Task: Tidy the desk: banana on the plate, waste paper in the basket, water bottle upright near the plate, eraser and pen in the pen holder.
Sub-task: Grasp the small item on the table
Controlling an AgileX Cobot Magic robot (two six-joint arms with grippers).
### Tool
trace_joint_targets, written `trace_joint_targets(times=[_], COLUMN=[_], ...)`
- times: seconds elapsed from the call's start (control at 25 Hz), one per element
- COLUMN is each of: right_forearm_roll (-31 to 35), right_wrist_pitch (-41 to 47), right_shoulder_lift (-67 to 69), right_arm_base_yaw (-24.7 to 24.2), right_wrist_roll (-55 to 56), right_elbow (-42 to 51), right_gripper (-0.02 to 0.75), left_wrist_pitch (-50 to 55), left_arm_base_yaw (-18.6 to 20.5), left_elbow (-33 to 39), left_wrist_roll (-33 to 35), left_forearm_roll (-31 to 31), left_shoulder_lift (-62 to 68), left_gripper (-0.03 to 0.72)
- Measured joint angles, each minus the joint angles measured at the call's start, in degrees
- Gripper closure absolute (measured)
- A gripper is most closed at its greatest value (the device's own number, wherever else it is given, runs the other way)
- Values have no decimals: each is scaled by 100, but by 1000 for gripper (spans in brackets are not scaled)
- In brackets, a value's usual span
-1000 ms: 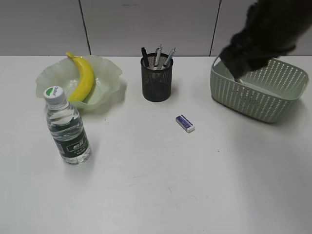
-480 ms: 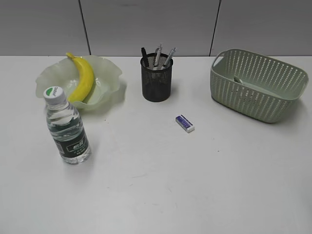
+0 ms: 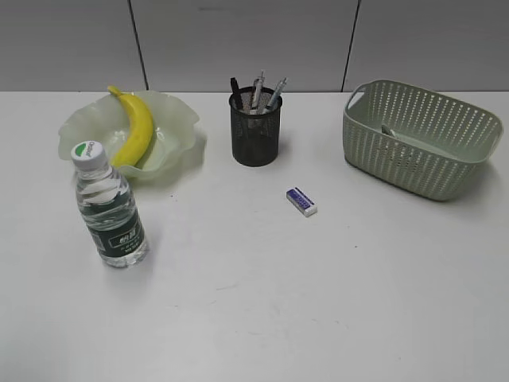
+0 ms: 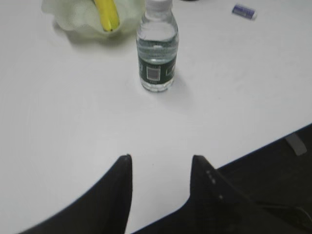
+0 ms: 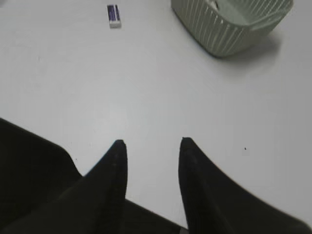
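Exterior view: curved yellow banana [image 3: 137, 131] lies in the pale green wavy-rimmed translucent plate [image 3: 181, 119], back left. Clear plastic water bottle with dark green label and white cap [image 3: 109, 207] stands upright just in front of the plate. Black mesh cylindrical pen holder [image 3: 256, 134] holds several pens [image 3: 258, 90]. Small blue-and-white eraser [image 3: 301, 201] lies flat on the plain white tabletop [image 3: 318, 302], in front of the holder and apart from it. Sage green perforated basket [image 3: 420, 147] at right has a pale scrap inside, too small to identify. Grey panelled wall behind.

Left wrist view: left hand [image 4: 161, 163] open, empty, over bare tabletop; bottle, plate, banana and eraser ahead.

Right wrist view: right hand [image 5: 150, 146] open, empty; eraser and basket ahead.
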Motion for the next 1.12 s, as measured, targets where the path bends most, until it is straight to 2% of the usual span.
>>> trace_joint_targets(times=[0.08,0.36,0.52,0.8,0.96,1.12], right_forearm_roll=[0,0,-6,-6,-6,-6], right_wrist_pitch=[-5,-16,-17,-23,-23,-23], right_shoulder_lift=[-330,-659,-659,-659,-659,-659], right_arm_base_yaw=[0,0,0,0,0,0], right_wrist_roll=[0,0,0,0,0,0], right_elbow=[6,6,6,6,6,6], right_gripper=[440,441,441,441,441,441], left_wrist_pitch=[-325,-2746,-3245,-3123,-2404,-1425], left_arm_base_yaw=[0,0,-201,-931,-980,-980], left_elbow=[-98,-569,-1269,-3306,-4663,-6097], left_wrist_roll=[61,227,227,227,-35,-896], left_forearm_roll=[-68,-709,-853,-686,-959,-1018], left_shoulder_lift=[596,2986,4571,6974,8234,9419], left_gripper=[388,388,388,386,351,298])
